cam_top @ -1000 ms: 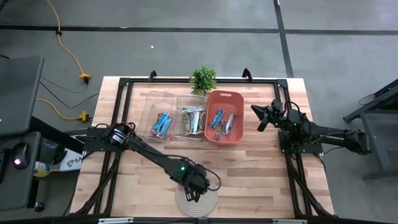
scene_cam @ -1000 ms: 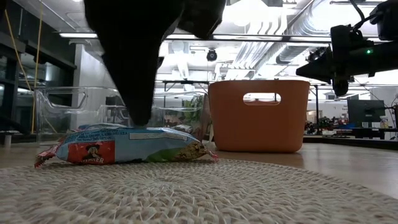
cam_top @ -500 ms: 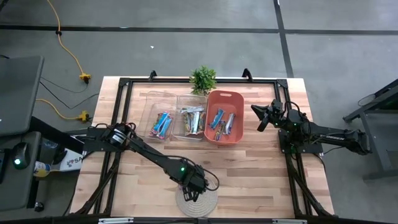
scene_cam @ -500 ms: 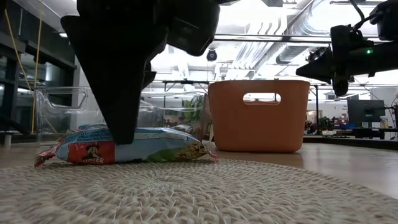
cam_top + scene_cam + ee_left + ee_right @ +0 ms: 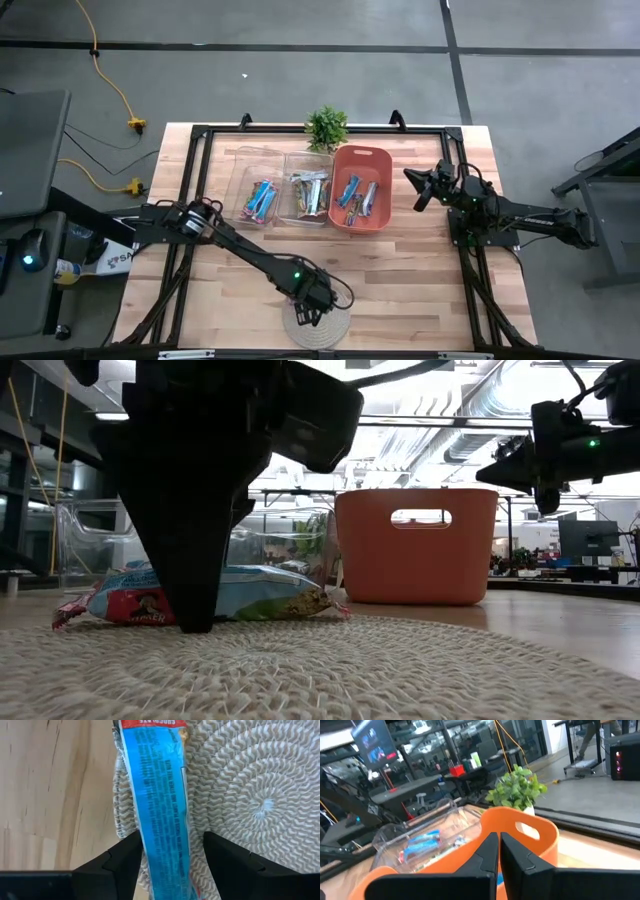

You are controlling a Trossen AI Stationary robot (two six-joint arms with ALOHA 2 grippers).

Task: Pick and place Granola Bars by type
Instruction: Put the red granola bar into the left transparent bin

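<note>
Black fingers of the left tool (image 5: 167, 865) stand spread astride a blue granola bar (image 5: 160, 810) lying half on the woven mat (image 5: 318, 322) at the table's near edge, set to pinch its sides. Right tool (image 5: 420, 190) waits pressed together beside the orange bin (image 5: 362, 190).

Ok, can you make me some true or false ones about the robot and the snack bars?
1. The left tool has its fingers on either side of a blue bar. True.
2. That bar lies on the woven mat. True.
3. The right tool holds a bar. False: it is shut on nothing, up beside the orange basket.
4. The orange basket is empty. False: bars lie in it.
5. A small plant stands behind the bins. True.
</note>
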